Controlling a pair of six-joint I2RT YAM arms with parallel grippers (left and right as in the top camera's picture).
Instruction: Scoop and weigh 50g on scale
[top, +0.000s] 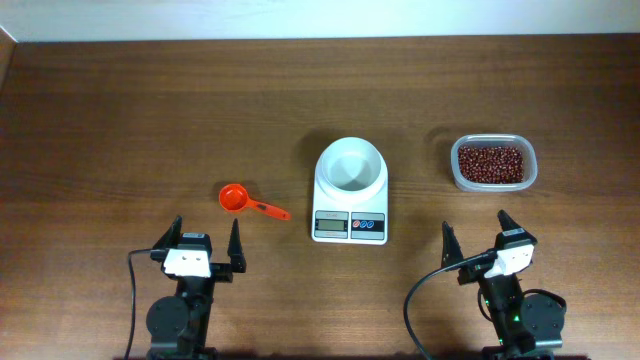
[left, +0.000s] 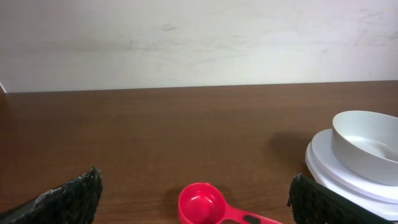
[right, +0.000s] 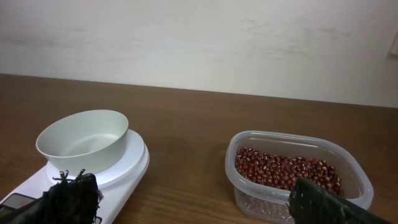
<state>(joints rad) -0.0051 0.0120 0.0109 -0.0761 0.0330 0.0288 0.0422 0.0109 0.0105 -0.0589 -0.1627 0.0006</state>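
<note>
The white scale (top: 350, 215) stands mid-table with an empty round bowl (top: 350, 165) on top; it also shows as the scale (left: 348, 168) at the right of the left wrist view and as the scale (right: 118, 171) at the left of the right wrist view. Dark red-brown beans (top: 490, 163) fill a clear tub (top: 455, 170) at the right, beans (right: 280, 171) close ahead of the right gripper. An orange-red scoop (top: 240, 200) lies left of the scale, scoop (left: 202, 205) just ahead of the left gripper. Left gripper (top: 208, 238) and right gripper (top: 475, 228) both stand open, holding nothing.
The brown wooden table (top: 150, 110) runs back to a pale wall (left: 199, 37). Black cables (top: 415, 300) trail from the arm bases at the front edge.
</note>
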